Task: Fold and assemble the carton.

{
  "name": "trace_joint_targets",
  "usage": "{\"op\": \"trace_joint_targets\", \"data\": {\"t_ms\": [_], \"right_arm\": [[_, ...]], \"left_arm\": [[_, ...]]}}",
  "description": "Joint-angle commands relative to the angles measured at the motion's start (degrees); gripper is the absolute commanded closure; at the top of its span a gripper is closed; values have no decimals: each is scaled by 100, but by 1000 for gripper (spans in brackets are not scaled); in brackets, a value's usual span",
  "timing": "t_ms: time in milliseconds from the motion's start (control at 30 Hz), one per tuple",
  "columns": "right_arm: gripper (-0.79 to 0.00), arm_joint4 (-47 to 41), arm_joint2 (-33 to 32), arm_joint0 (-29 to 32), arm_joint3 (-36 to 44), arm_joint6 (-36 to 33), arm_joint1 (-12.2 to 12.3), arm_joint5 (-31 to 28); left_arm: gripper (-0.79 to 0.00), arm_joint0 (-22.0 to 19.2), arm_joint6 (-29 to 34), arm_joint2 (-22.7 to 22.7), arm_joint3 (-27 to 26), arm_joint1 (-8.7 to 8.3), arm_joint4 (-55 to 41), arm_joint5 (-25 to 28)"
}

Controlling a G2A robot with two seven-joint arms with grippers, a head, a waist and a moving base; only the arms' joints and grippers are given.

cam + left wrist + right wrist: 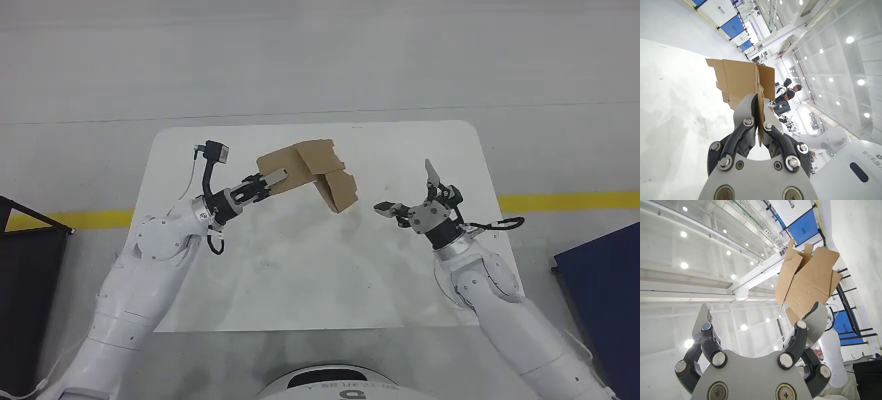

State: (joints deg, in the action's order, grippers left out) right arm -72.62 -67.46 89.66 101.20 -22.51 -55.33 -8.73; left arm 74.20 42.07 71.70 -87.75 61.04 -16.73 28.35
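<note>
Brown corrugated carton, partly folded, is held up over the far middle of a white counter. Seen from above, one flat panel with a notched edge points toward the robot's left. The rest bends into an open, box-like corner with loose flaps, which faces the robot's right.

Left pincer is clamped on the carton's flat panel. In the left wrist view its two pale fingers press against either face of a single cardboard edge, with no gap beside the card. The edge runs straight down between them toward the pincer's base.

Right pincer sits over the counter's right side, near the carton's folded end but apart from it – a strip of bare counter shows between them in the top view. Its fingers are spread wide and hold nothing. In the top view one finger points toward the far edge of the counter and the other points toward the carton. The right wrist view looks up at the carton, with its hollow corner and hanging flaps just past one fingertip.

Grey floor surrounds the counter – a yellow line crosses it on both sides
</note>
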Motion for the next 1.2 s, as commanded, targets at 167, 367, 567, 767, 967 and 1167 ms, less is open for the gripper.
{"op": "trace_joint_targets", "data": {"t_ms": [167, 367, 567, 767, 967, 1167], "right_arm": [[-785, 3477, -128, 112, 659, 300, 68, -939], [-785, 6713, -169, 301, 1157, 657, 124, -518], [-656, 8045, 16, 101, 1206, 445, 109, 111], [-662, 9098, 201, -15, 1329, 278, 92, 316], [-646, 9784, 387, -171, 1405, 219, 45, 706], [-665, 10223, 477, -279, 1445, 171, 1, 1076]], "left_arm": [[0, 40, -104, -38, -170, 6, 208, -99], [0, 87, 67, -73, -251, -7, 492, -30], [0, 136, 114, -73, -364, -25, 883, 49], [0, 196, 17, -113, -488, -29, 1230, 36], [0, 160, -14, -181, -552, -20, 1309, -6], [0, 84, -13, -249, -581, -13, 1452, 7]]}}
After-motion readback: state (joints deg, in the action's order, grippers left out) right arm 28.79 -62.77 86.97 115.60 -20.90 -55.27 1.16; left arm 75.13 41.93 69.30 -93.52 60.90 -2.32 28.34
